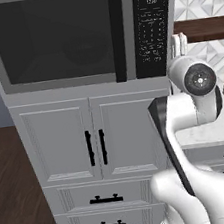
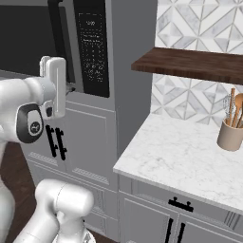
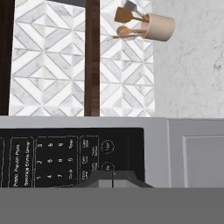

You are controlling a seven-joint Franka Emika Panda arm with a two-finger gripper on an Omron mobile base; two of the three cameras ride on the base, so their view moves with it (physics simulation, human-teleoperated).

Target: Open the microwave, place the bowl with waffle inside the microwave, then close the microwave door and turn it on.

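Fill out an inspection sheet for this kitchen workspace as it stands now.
Surface: white marble counter right of the microwave, bare apart from the pot.
Job's things: microwave with its door shut; keypad on its right side, with the long black handle left of it.
Clutter: tan utensil pot holding wooden spoons at the counter's back.
Grippers: gripper close to the keypad's lower edge; jaws' state cannot be told.
Cables: nothing seen.
Surroundings: grey cabinets and drawers below the microwave, dark wooden shelf, patterned tile wall, dark wood floor.
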